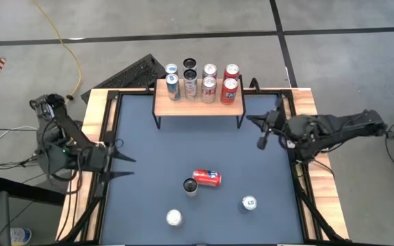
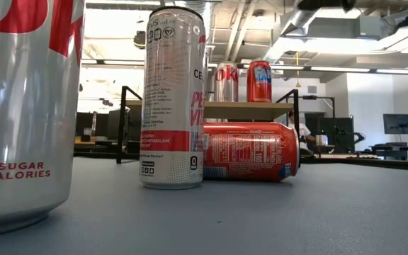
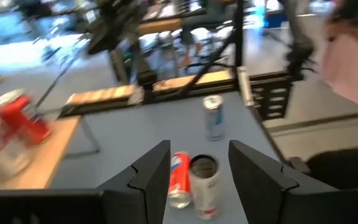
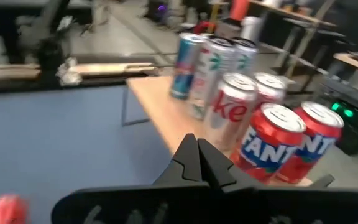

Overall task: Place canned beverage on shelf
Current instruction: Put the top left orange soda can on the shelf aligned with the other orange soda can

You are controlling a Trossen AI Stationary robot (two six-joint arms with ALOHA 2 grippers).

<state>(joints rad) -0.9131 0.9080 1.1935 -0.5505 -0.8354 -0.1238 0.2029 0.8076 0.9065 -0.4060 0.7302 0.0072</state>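
1. Left pincer [image 1: 125,167] at nine o'clock of the table [image 1: 149,150], fingers spread about halfway, nothing between them; in its own wrist view aimed squarely at the loose cans, likely lined up for a pick.
2. Right pincer [image 1: 261,133] between one and two o'clock, pinched fully together and empty, moving just beside the shelf's right end.
3. Red can [image 1: 206,178] lying on its side near table centre, slightly toward six o'clock, not yet on the shelf.
4. Tall slim can [image 1: 191,186] upright, touching the red can's left end; close pairing likely to crowd a grasp on either.
5. Silver can [image 1: 174,218] at six o'clock and blue-topped can [image 1: 249,203] toward five o'clock, both upright, well apart.
6. Shelf [image 1: 197,106] at twelve o'clock, carrying a double row of upright cans [image 1: 202,82] along its back edge; front strip of the wooden top bare, so room remains.
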